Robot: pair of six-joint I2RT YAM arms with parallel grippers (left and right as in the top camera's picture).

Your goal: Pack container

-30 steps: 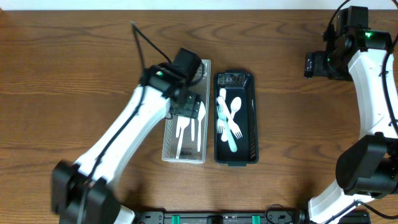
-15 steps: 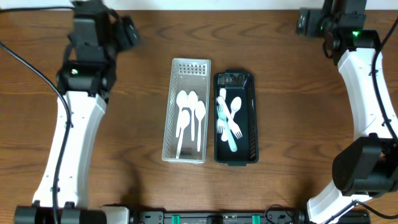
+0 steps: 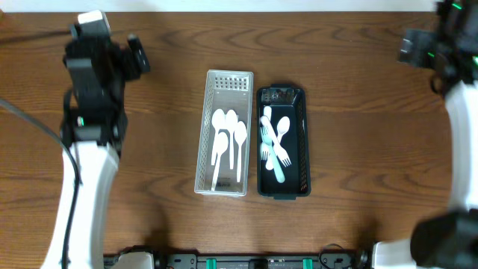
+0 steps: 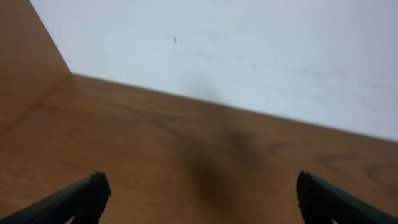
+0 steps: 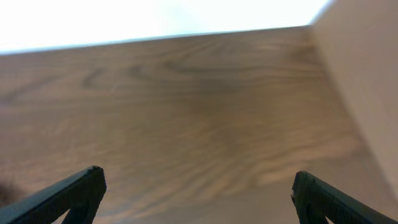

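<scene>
Left gripper: the left gripper was spread wide with nothing between its fingertips, and only bare table showed beneath it.
Right gripper: the right gripper was just as wide open and empty over plain wood.
White basket: the white basket lay well off to the left gripper's right and back toward the robot's base, with four white spoons lying lengthwise inside.
Black container: the black container sat well to the right gripper's left, touching or just beside the white basket. It held mixed cutlery, crossed and overlapping.
Handling: the pieces looked like thin plastic, so probably very light, fairly stiff and smooth enough to slip or flick away under a hard pinch.
Where to grip: a handle near mid-length seemed the best hold. The white spoons' handles lay apart enough to reach, while the tangled pile likely needed the topmost piece taken first.
Writing: none could be read. A small patch at the black container's far end was too small to make out.
</scene>
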